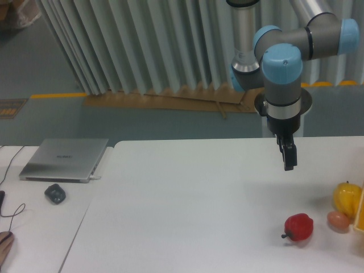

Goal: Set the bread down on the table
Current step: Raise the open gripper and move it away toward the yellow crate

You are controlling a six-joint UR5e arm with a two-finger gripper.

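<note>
While the pincer (pixel 289 157) hangs above the white worktop (pixel 187 199), I cannot tell its jaw state; it grips nothing. A red bell pepper (pixel 299 227) lies near a yellow fruit (pixel 346 197).

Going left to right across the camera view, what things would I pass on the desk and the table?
Silver laptop → dark mouse → pincer hanging above the table → red bell pepper → small orange-pink fruit → yellow fruit.

Arm (pixel 284 51): silver-grey tubular links; light-blue joint caps; dark grey wrist with black flange disc; black two-finger gripper (pixel 289 156) at 6 o'clock.
</note>
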